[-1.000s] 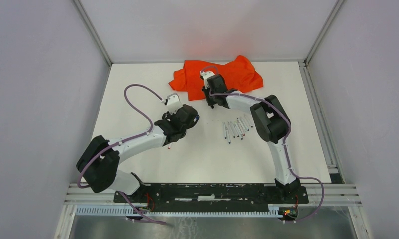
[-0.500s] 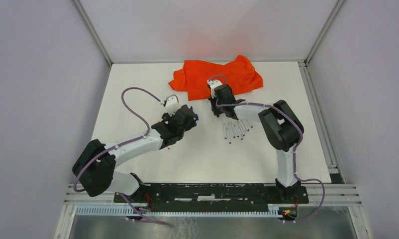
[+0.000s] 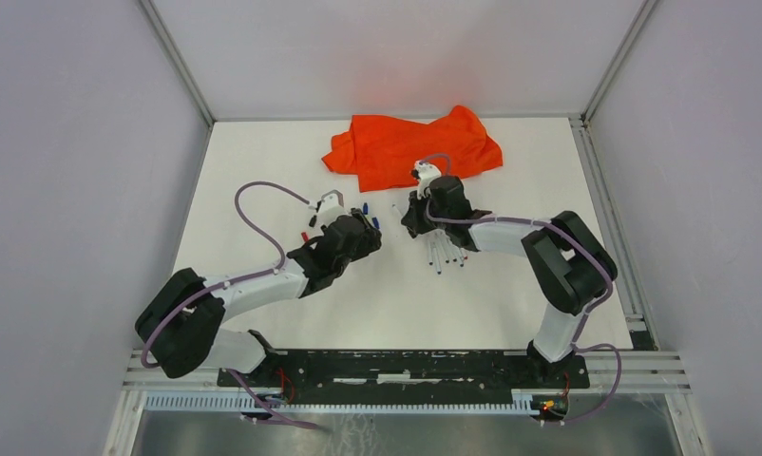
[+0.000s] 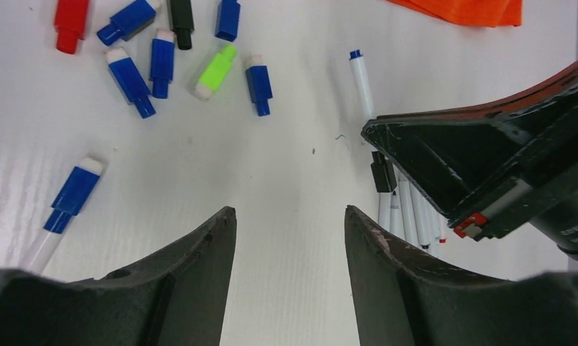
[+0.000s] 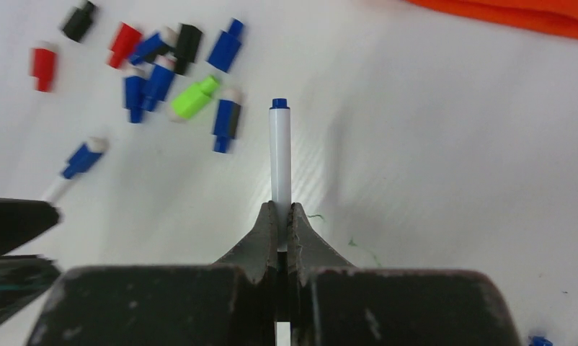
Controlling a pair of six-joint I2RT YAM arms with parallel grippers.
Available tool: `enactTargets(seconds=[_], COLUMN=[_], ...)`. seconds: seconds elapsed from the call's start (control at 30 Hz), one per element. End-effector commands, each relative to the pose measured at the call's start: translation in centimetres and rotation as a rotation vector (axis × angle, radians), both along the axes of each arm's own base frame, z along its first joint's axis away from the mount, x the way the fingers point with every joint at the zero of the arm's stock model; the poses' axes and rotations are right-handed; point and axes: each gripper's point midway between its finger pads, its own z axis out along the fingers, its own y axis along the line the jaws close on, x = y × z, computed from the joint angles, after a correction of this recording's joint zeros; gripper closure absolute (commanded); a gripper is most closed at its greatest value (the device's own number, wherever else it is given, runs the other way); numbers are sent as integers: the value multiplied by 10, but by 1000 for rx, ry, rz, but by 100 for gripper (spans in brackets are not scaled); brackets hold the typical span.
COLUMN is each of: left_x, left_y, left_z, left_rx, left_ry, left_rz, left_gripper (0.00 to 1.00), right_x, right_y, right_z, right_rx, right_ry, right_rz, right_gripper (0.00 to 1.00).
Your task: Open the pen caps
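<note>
Several loose pen caps [image 4: 161, 61] in blue, red, black and green lie scattered on the white table, also in the right wrist view as pen caps [image 5: 158, 81]. My right gripper [image 5: 279, 210] is shut on a white pen barrel [image 5: 279, 155] with a small blue end pointing away; its near end, with a black cap, sticks out past the fingers. My left gripper [image 4: 290, 216] is open over bare table just left of it, holding nothing. A blue-capped pen [image 4: 70, 202] lies to its left. From above, the left gripper [image 3: 370, 230] and right gripper [image 3: 411, 217] stand close together.
An orange cloth [image 3: 410, 147] lies crumpled at the back of the table. A row of white pens [image 3: 448, 251] lies under the right arm, also seen beside the right gripper as pens [image 4: 408, 216]. Walls enclose the table on three sides.
My right gripper came from the cloth's edge toward the pens and shut on a pen barrel. My left gripper opened wider and shifted slightly nearer and right.
</note>
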Motion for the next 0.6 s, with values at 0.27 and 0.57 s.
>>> enactTargets(seconds=[0.27,0.57], left_x=[0,-6], left_y=[-35,-40], left_z=[38,55], left_rx=[-282,-404], left_ry=[-186,-286], left_rz=[-136,-173], left_gripper=[38,40], right_x=[-14,-31], right_y=[28,34], right_z=[107,123], right_rx=[639,909], right_ry=[-45,52], right_rz=[47,90], right_gripper=[100,100])
